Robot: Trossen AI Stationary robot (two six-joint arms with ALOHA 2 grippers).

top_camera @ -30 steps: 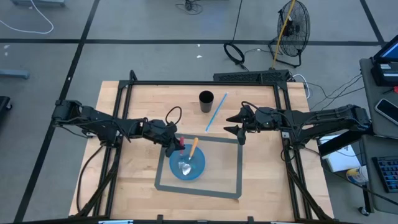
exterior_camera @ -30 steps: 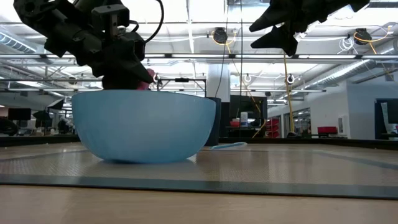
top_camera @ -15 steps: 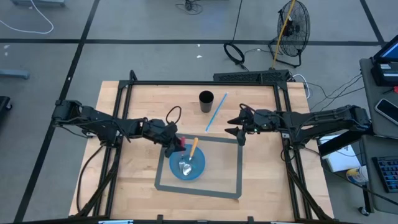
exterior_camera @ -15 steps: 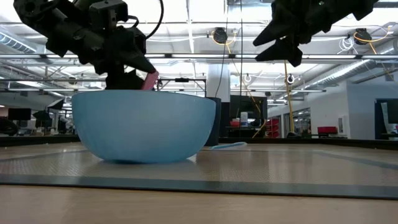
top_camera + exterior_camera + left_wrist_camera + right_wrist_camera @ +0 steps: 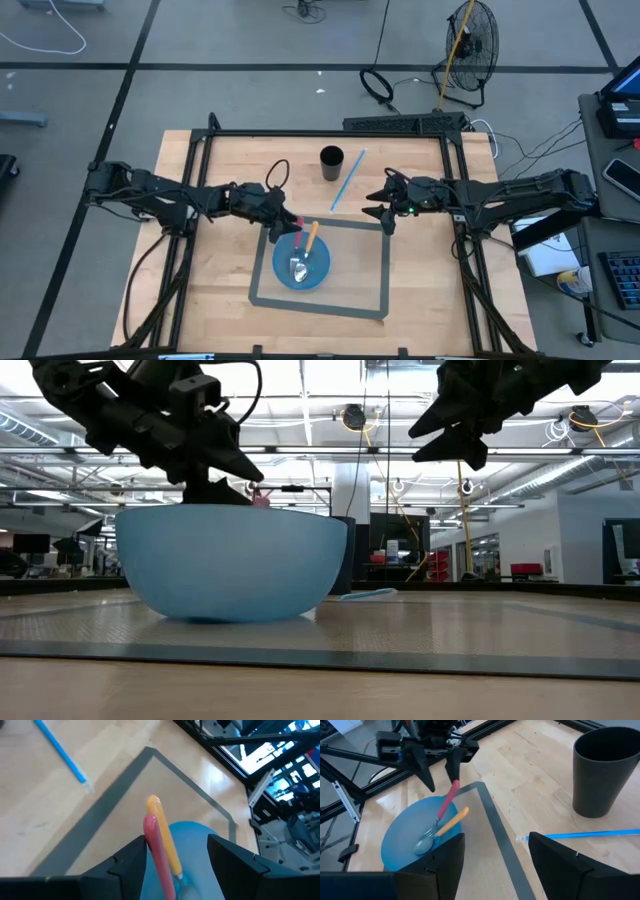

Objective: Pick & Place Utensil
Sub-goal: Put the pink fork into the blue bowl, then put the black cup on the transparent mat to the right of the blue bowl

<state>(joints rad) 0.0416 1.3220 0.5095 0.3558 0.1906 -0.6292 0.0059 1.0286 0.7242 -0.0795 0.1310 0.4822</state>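
A blue bowl (image 5: 318,272) sits in the near left part of a grey taped rectangle (image 5: 386,270). Inside it lie a pink-handled utensil (image 5: 447,802) and an orange-handled utensil (image 5: 453,822). Their heads are at the bowl's bottom and their handles lean on its far rim. My left gripper (image 5: 285,227) hovers open just above the pink handle's free end (image 5: 151,826), one finger still touching it and the other apart from it. My right gripper (image 5: 379,206) hangs open in the air over the rectangle's far right corner, holding nothing.
A black cup (image 5: 331,162) stands at the far middle of the table. A blue straw (image 5: 348,180) lies flat beside it, between the cup and my right gripper. Black frame rails (image 5: 330,133) run along the table's edges.
My left gripper has opened and let go of the pink-handled utensil, then drawn up and a little toward the table's far side. The pink utensil has settled into the bowl, its handle leaning on the rim beside the orange one.
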